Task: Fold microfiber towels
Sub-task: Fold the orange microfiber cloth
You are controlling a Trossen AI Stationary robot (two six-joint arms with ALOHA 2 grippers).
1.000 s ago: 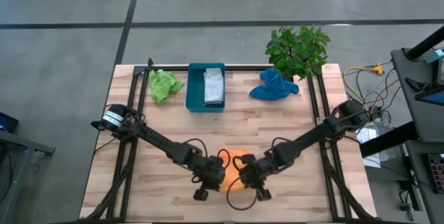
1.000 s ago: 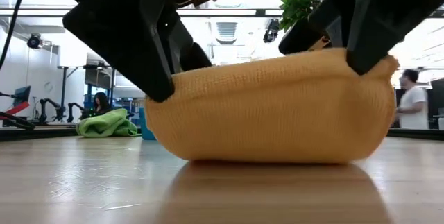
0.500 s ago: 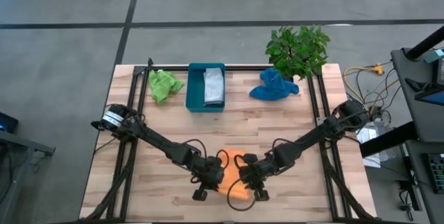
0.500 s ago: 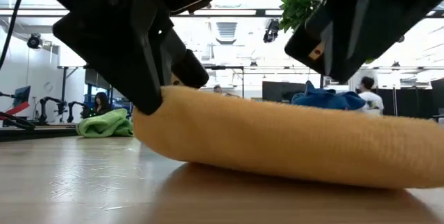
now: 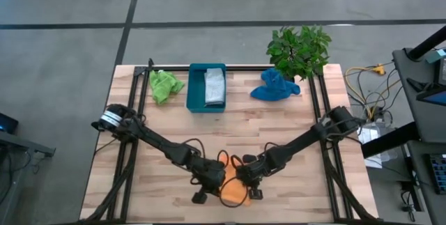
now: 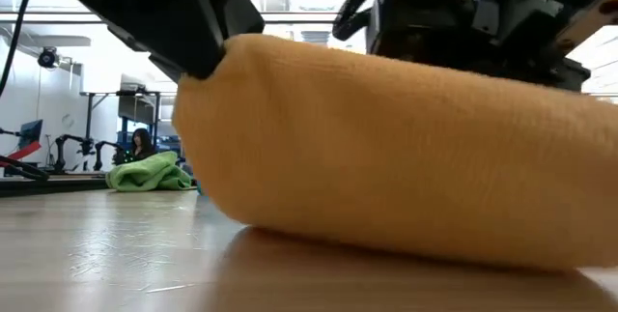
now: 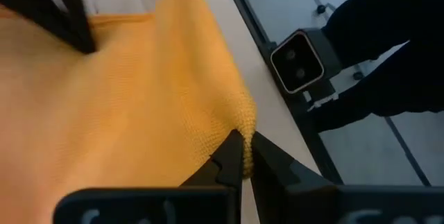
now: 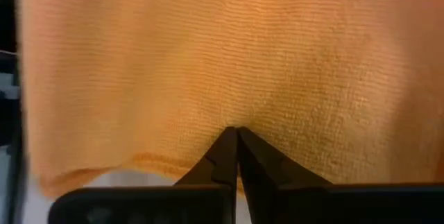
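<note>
The orange towel lies bunched near the table's front edge, between my two grippers. My left gripper is shut on one corner and holds that end up. My right gripper stands low over the towel's other side, shut on its cloth. The lime green towel lies crumpled at the far left. The blue towel lies crumpled at the far right. The grey towel lies folded in the teal tray. My left gripper pinches the orange towel's corner between its two fingers, slanting down from the table's left. That end is lifted, and the cloth sags from it down to the table. My right gripper pinches a small pucker of cloth, a little in from the towel's edge. Its fingers slant steeply down from the right. The cloth under them lies low, on or near the table.
A potted plant stands at the far right corner, behind the blue towel. Black rails run along both sides of the table. Bare wood lies between the tray and the orange towel.
My right gripper has let go of the corner it held up. That side of the orange towel has fallen to the table, while the left end stayed lifted. The right gripper has then sunk, rolled a little, and taken hold of the cloth again.
</note>
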